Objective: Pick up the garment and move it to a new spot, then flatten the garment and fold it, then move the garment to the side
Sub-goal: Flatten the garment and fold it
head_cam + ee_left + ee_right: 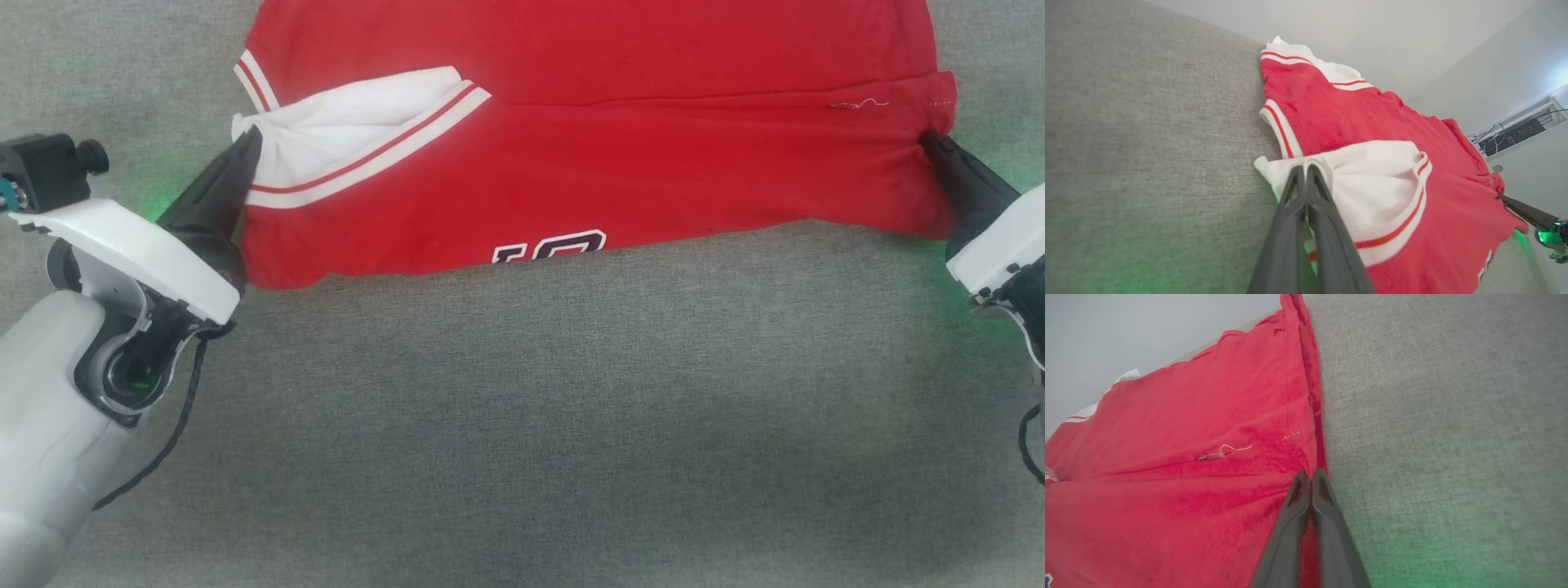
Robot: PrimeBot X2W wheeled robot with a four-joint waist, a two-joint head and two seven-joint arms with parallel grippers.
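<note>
Left fingers (pixel 214 196) pinch the white sleeve (pixel 359 131) of the shirt (pixel 620 171), right fingers (pixel 967 184) its red side edge. It lies flattened, one fold seemingly underway; moving aside remains.

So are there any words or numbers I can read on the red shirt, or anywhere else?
Lettering at the near folded edge of the garment, head view: only parts of about two dark, white-outlined characters show, cut off by the fold, so they can't be read as a word or number.
The same lettering in the left wrist view: too small and blurred to read.
No other text can be made out.
</note>
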